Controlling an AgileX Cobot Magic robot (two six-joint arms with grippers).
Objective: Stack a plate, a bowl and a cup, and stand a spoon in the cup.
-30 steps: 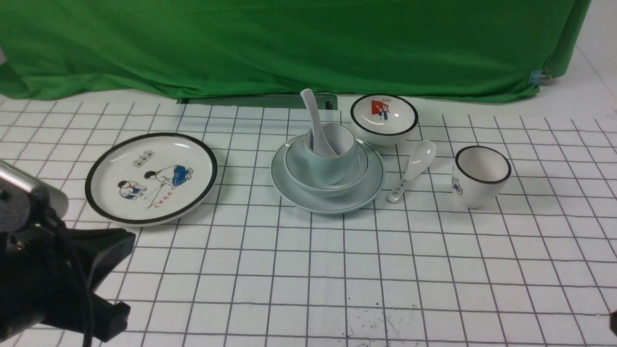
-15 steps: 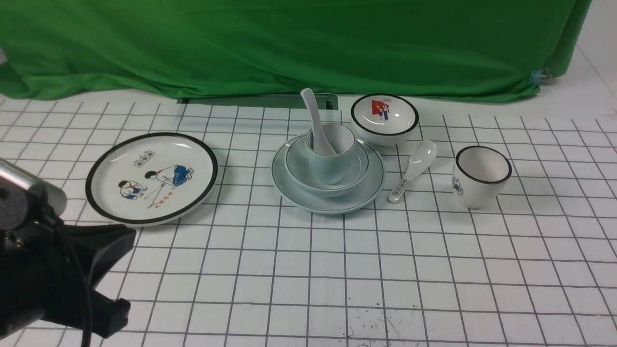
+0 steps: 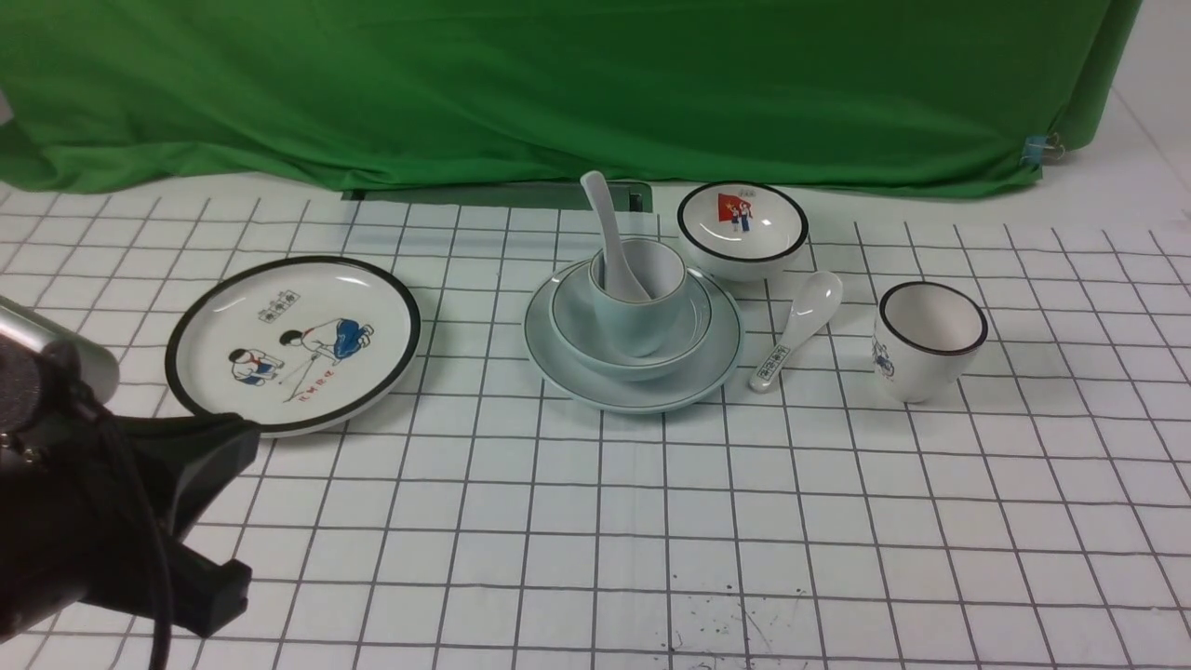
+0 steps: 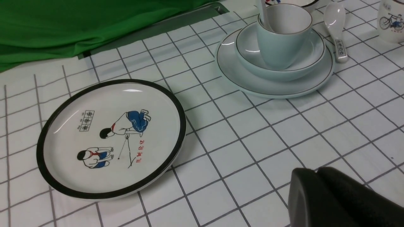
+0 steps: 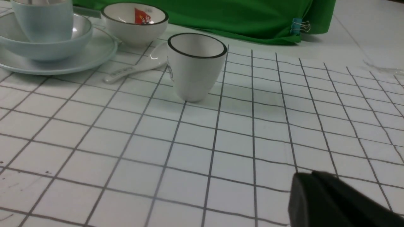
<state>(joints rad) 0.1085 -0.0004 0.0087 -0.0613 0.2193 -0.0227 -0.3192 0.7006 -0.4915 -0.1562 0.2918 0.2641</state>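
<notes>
The pale blue-green plate (image 3: 633, 389) sits mid-table with the matching bowl (image 3: 569, 326) on it. The cup (image 3: 642, 326) stands in the bowl. The plain white spoon (image 3: 607, 219) stands in the cup, handle up and leaning left. The stack also shows in the left wrist view: plate (image 4: 240, 78), bowl (image 4: 249, 53), cup (image 4: 277, 47). My left gripper (image 3: 249, 439) is shut and empty near the front left, by the cartoon plate; it also shows in the left wrist view (image 4: 315, 171). My right gripper (image 5: 311, 175) is shut and empty above bare grid cloth, short of the white cup.
A black-rimmed cartoon plate (image 3: 293, 344) lies at the left. A black-rimmed bowl with a red picture (image 3: 742, 228), a printed-handle spoon (image 3: 800, 326) and a black-rimmed white cup (image 3: 926, 340) stand right of the stack. Green cloth (image 3: 558, 84) closes off the back.
My left arm has drifted slightly upward in the front view. A dark tip at that view's lower right edge is gone. The dishes have not moved.
</notes>
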